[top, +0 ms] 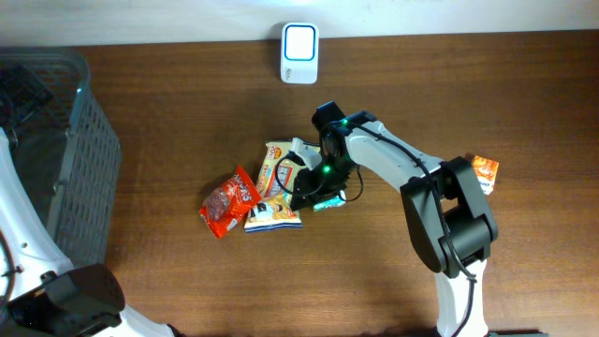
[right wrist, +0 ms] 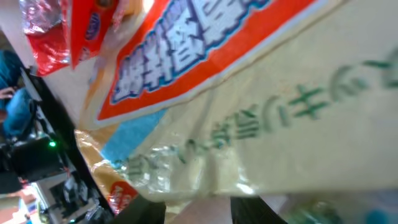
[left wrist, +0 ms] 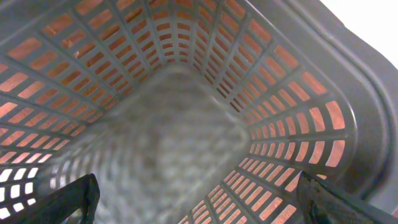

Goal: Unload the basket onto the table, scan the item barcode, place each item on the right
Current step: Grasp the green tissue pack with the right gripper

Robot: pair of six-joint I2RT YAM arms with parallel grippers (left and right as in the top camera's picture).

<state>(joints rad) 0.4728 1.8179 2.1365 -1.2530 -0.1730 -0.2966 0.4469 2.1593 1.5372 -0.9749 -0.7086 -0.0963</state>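
The item at my right gripper [top: 312,184] is a cream and orange snack packet [top: 278,167], lying mid-table in a small pile. In the right wrist view this packet [right wrist: 249,106] fills the frame. Its crinkled lower edge lies across the tips of my two dark fingers [right wrist: 140,214], which stand a narrow gap apart with brown table between them. Whether they press on the packet is not visible. The white scanner [top: 299,53] stands at the table's far edge. My left gripper [left wrist: 202,205] hangs open inside the grey basket [left wrist: 186,124], holding nothing.
A red packet [top: 229,201], a white and blue packet [top: 273,217] and a small green item [top: 329,200] lie around the gripper. An orange packet [top: 484,171] sits to the right. The grey basket [top: 94,159] stands at the table's left edge.
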